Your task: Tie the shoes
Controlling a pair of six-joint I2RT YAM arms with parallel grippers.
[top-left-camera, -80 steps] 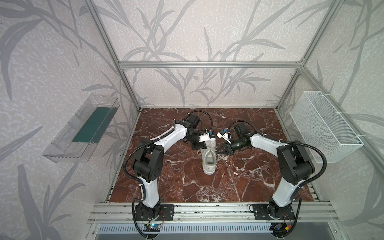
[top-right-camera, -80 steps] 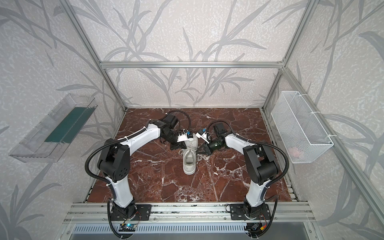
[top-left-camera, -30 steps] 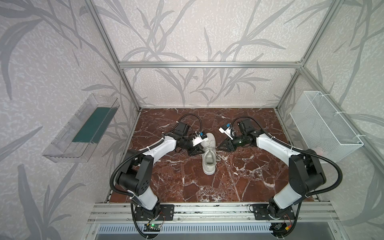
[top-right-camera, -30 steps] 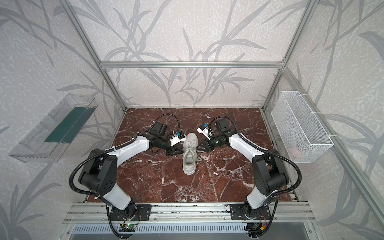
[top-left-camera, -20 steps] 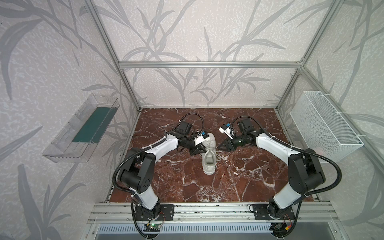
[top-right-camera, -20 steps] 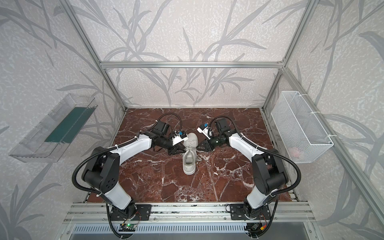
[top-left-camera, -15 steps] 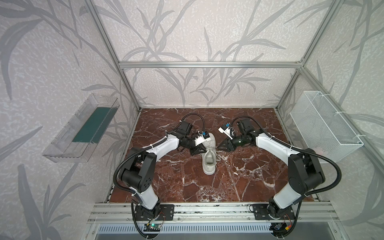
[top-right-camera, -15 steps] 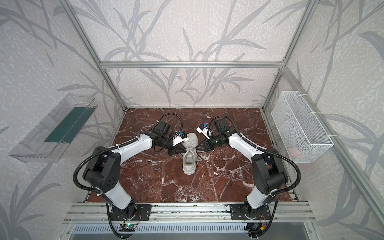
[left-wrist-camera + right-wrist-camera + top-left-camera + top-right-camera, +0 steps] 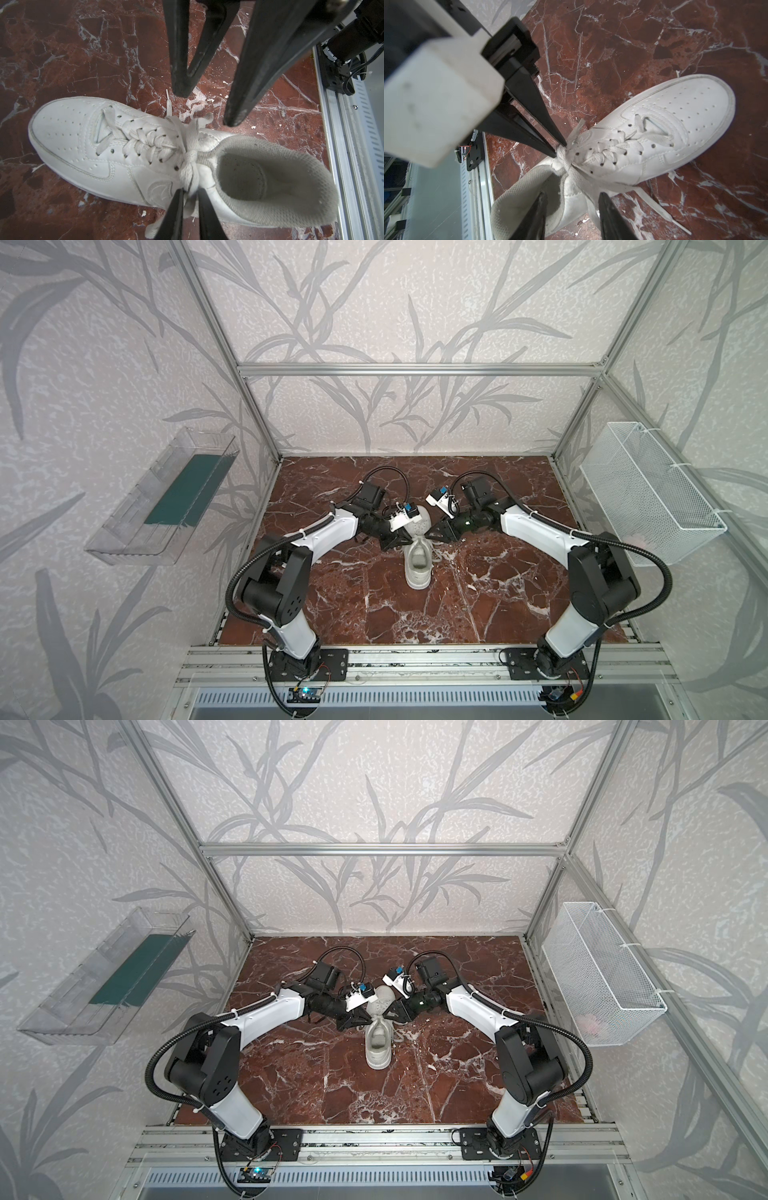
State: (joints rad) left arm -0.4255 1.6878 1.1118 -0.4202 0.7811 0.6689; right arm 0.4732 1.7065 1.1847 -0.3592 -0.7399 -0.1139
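Observation:
The white shoe (image 9: 417,568) (image 9: 378,1048) lies in the middle of the marble floor with its toe toward the back wall. Its off-white laces (image 9: 191,158) are knotted at the top of the tongue. My left gripper (image 9: 190,190) (image 9: 401,536) is at the shoe's left side, part open around a lace loop that hangs from the knot. My right gripper (image 9: 573,195) (image 9: 433,533) hovers at the shoe's right side, open. One of its fingers (image 9: 539,205) is over the collar opening, the other beside a lace strand (image 9: 591,205). A loose lace end (image 9: 660,209) trails on the floor.
A white wire basket (image 9: 648,497) hangs on the right wall and a clear tray (image 9: 162,497) on the left wall. An aluminium rail (image 9: 415,659) runs along the front edge, close behind the shoe's heel in the wrist views.
My left gripper has hardly moved and has opened a little. The right gripper has hardly moved and has opened.

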